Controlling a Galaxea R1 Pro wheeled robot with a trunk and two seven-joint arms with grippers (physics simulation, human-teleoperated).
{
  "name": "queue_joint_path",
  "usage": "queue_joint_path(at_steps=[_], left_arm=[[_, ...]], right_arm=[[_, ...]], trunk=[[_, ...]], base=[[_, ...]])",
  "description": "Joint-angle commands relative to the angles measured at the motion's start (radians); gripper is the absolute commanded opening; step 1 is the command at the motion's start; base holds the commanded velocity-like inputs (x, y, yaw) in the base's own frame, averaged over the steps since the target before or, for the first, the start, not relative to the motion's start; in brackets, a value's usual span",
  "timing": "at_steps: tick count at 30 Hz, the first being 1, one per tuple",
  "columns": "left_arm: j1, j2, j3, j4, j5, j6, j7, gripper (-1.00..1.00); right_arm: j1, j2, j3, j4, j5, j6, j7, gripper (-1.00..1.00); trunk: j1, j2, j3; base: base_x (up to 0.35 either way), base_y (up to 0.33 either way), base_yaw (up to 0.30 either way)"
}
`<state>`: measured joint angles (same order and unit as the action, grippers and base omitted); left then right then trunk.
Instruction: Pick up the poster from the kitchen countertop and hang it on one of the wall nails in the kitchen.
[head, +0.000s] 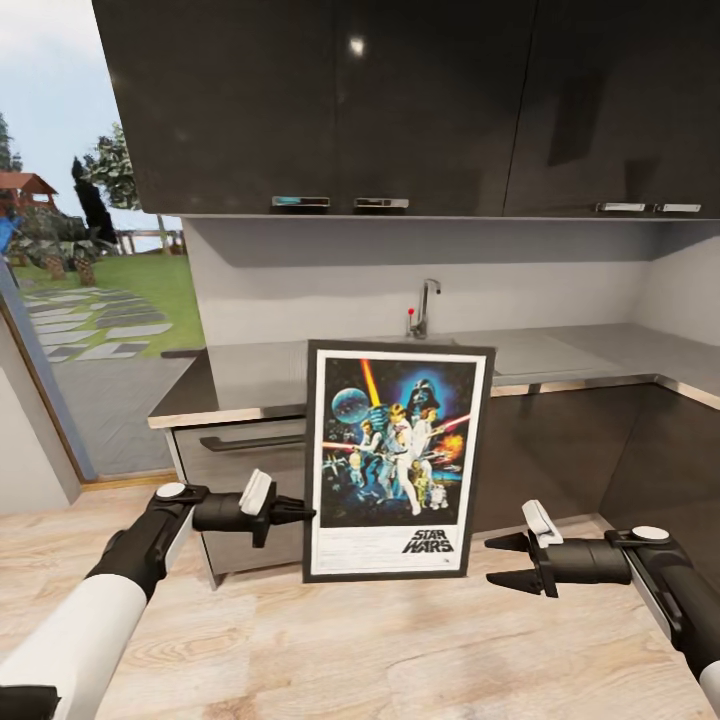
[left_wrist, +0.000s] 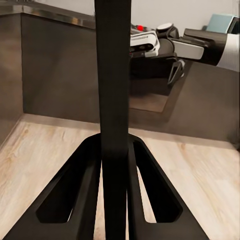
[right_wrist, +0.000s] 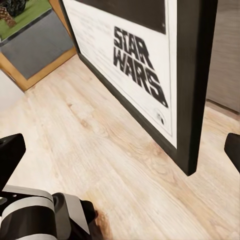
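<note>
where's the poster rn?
Head view, centre: the poster is upright off the countertop, its left edge clamped in the left pincer.

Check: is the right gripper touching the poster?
Apart. Head view shows floor between the open right gripper and the poster edge.

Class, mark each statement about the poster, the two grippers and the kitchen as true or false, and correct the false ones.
1. The left gripper clamps the poster by its edge. True.
2. The right gripper grips the poster. False: it is open, apart from the frame.
3. The poster lies flat on the countertop. False: it is upright, off the countertop.
4. A tap stands behind the poster. True.
5. The upper cabinets are white. False: they are dark.
</note>
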<state>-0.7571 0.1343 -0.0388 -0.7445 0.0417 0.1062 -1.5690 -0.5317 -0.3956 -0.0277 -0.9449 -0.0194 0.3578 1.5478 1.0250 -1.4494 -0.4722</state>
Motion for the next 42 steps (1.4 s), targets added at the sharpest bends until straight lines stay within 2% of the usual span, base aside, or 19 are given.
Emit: queue_joint_path(at_steps=[1,18,39,42], left_arm=[[-0.001,-0.001,-0.004,-0.001,0.004,0.007,-0.002,-1.00],[-0.001,-0.010,-0.006,-0.001,0.004,0.006,-0.002,-1.00],[-0.001,-0.012,-0.007,-0.009,0.004,0.007,-0.002,-1.00],[-0.001,-0.012,-0.008,-0.010,0.004,0.007,-0.002,-1.00]], right_arm=[[-0.001,0.000,0.000,0.000,-0.002,0.010,0.003,1.00],[-0.003,-0.003,-0.004,0.041,-0.001,-0.049,0.002,1.00],[-0.078,0.003,-0.002,0.137,0.023,-0.058,-0.005,1.00],[-0.088,0.009,-0.002,0.158,0.024,-0.089,-0.005,1.00]], trunk=[[0.000,-0.001,-0.001],[0.000,-0.001,-0.001],[0.000,-0.001,-0.001],[0.000,-0.001,-0.001]], base=[[0.000,0.000,0.000],[0.000,0.000,0.000],[0.000,0.000,0.000],[0.000,0.000,0.000]])
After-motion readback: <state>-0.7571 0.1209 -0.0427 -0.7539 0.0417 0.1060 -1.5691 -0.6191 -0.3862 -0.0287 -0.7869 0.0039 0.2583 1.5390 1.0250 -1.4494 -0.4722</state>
